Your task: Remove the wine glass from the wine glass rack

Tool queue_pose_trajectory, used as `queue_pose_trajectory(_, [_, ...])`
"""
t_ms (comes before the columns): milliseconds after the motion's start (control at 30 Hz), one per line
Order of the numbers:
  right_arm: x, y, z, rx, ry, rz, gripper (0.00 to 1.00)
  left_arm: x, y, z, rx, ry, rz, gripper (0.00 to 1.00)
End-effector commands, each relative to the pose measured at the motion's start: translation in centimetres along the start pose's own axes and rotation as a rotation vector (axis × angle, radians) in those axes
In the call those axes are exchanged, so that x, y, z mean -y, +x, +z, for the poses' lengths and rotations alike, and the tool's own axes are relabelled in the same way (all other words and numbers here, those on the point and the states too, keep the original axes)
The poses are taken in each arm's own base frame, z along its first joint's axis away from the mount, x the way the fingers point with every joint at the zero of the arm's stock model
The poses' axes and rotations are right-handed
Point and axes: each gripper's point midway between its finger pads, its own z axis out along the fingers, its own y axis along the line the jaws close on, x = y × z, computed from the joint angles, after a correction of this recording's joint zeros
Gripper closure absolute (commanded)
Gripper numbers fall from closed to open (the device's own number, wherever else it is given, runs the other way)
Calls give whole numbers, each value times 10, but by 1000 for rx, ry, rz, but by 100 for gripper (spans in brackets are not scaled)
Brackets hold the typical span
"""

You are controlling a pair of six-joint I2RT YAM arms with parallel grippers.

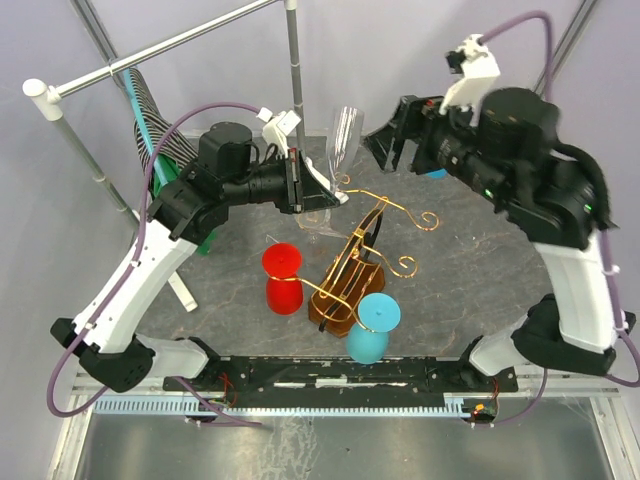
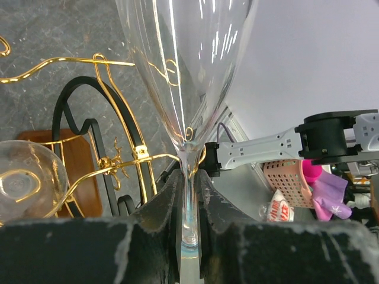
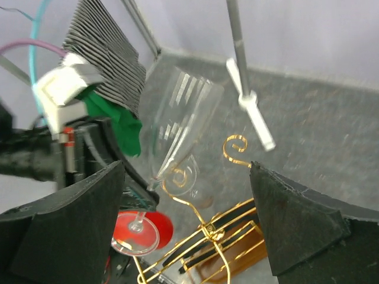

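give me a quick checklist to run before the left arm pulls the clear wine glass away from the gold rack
1. Left gripper shut on the wine glass stem: ok, both fingers press the stem.
2. Right gripper open and apart from the glass: ok.
3. Stem free of the wine glass rack: cannot tell, a gold curl overlaps the bottom of the bowl in both wrist views.
4. Red glass and blue glass out of the way: ok, both sit at the rack's near side, apart from the clear glass.
5. Bowl clear of the grey pole: cannot tell, they look close from above.
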Motion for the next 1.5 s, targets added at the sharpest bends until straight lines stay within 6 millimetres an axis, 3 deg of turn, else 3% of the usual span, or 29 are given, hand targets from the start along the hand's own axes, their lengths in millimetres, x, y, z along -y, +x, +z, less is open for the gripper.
queue_pose_trajectory(0, [-11, 38, 27, -172, -108, 186, 6, 35, -26, -30, 134, 70, 173, 97])
queue_pose_trajectory(300, [-23, 40, 56, -180, -263, 321, 6, 32, -22, -30, 134, 68, 175, 97])
queue_pose_trajectory(467, [-30, 33, 55, -148, -332, 351, 8, 29, -21, -29, 134, 60, 171, 97])
queue_pose_trajectory(667, [-33, 34, 60, -151, -362, 359, 9, 23, -18, -24, 117, 47, 161, 97])
queue_pose_trajectory(1133, [-38, 37, 100, -164, -400, 343, 9, 29, -19, -23, 107, 71, 155, 97])
queue_pose_trajectory(1467, [-38, 29, 111, -120, -414, 328, 22, 30, -15, -20, 85, 90, 146, 97])
